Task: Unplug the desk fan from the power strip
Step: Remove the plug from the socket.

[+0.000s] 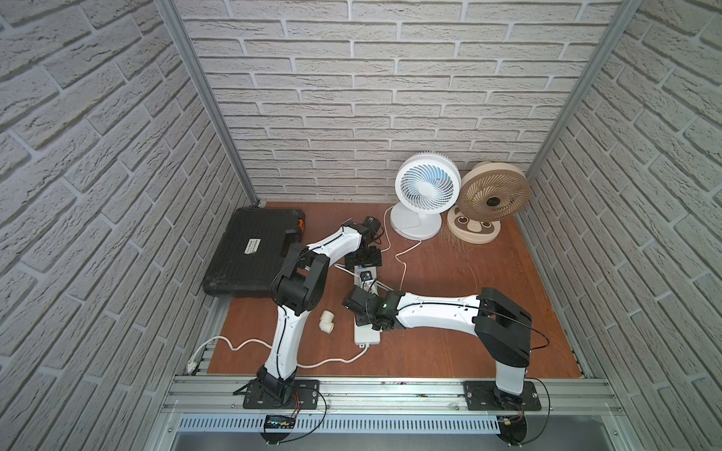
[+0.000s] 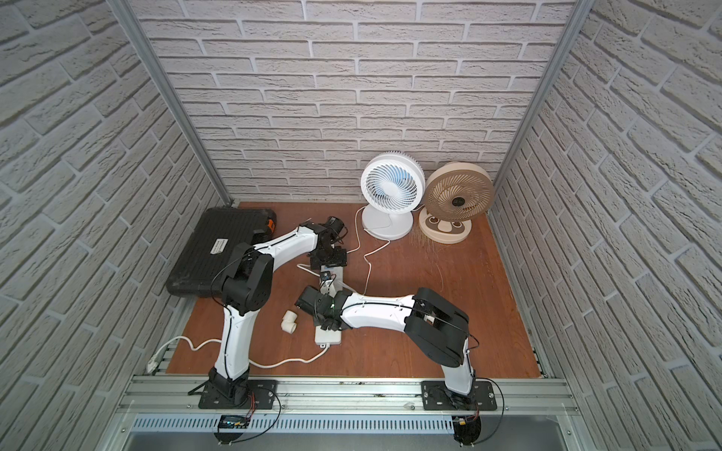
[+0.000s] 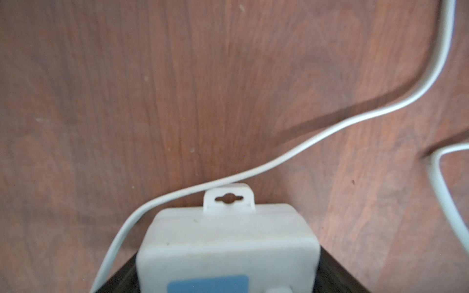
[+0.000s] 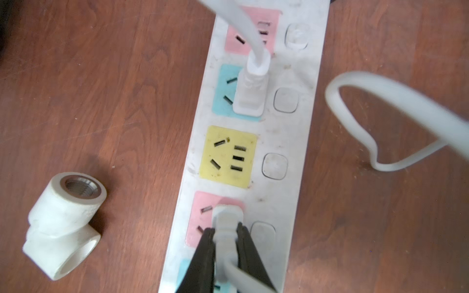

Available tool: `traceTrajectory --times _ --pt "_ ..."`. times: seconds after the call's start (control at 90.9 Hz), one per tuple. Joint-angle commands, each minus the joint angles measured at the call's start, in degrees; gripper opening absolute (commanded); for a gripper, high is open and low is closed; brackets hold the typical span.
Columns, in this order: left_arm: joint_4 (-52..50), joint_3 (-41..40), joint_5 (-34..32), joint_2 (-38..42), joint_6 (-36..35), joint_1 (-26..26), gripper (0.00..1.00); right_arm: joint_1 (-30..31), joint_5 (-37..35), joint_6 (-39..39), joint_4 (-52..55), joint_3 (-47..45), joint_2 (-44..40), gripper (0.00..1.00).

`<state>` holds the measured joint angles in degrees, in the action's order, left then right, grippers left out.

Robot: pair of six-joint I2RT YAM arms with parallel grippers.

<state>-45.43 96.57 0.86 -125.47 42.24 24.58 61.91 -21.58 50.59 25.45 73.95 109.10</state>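
Observation:
The long white power strip (image 4: 284, 137) lies lengthwise on the wooden table, seen in both top views (image 1: 367, 336) (image 2: 328, 336). My right gripper (image 4: 224, 230) is shut on a white plug (image 4: 227, 218) that sits in a pink socket. A second white plug (image 4: 251, 91) sits in a blue socket farther along. My left gripper (image 3: 228, 279) is at the strip's far end (image 3: 228, 236), with a dark finger pressed against each side. A white desk fan (image 1: 426, 187) and a beige desk fan (image 1: 494, 193) stand at the back right. White cords (image 1: 402, 269) run from them toward the strip.
A white pipe elbow (image 4: 63, 225) lies just left of the strip (image 1: 326, 321). A black tool case (image 1: 250, 254) fills the back left. The strip's own cord (image 1: 312, 363) trails to the front left edge. A loose cord loop (image 4: 380, 106) lies to the right of the strip.

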Motion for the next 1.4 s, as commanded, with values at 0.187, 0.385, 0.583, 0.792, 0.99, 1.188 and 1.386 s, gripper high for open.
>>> traceTrajectory --times 0.187,0.385,0.583,0.792,0.99,1.188,1.386 --pt "-5.0 -3.3 0.2 -3.5 0.0 -0.5 0.00 -0.3 -0.2 -0.4 2.2 1.7 -1.6 0.03" --pt "-4.8 -3.2 0.4 -3.6 0.0 -0.6 0.00 0.9 -3.3 -1.3 6.8 6.4 1.3 0.03" --pt "-5.0 -3.0 0.2 -3.8 0.0 -0.6 0.00 2.9 -7.9 -3.5 15.2 15.2 7.6 0.03" --pt "-5.1 -3.0 -0.2 -3.6 -0.2 -0.6 0.00 4.1 -10.3 -4.6 19.9 20.9 11.5 0.03" --pt "-5.2 -2.8 -0.2 -3.6 -0.2 -0.5 0.00 4.1 -9.9 -4.6 18.5 19.7 10.6 0.03" --pt "-5.4 -2.7 -0.3 -3.4 -0.4 -0.7 0.00 3.7 -9.4 -3.5 16.2 16.6 8.3 0.03" --pt "-5.3 -2.9 -0.3 -3.2 -0.4 -0.8 0.00 1.8 -4.9 -1.1 9.3 8.8 3.0 0.03"
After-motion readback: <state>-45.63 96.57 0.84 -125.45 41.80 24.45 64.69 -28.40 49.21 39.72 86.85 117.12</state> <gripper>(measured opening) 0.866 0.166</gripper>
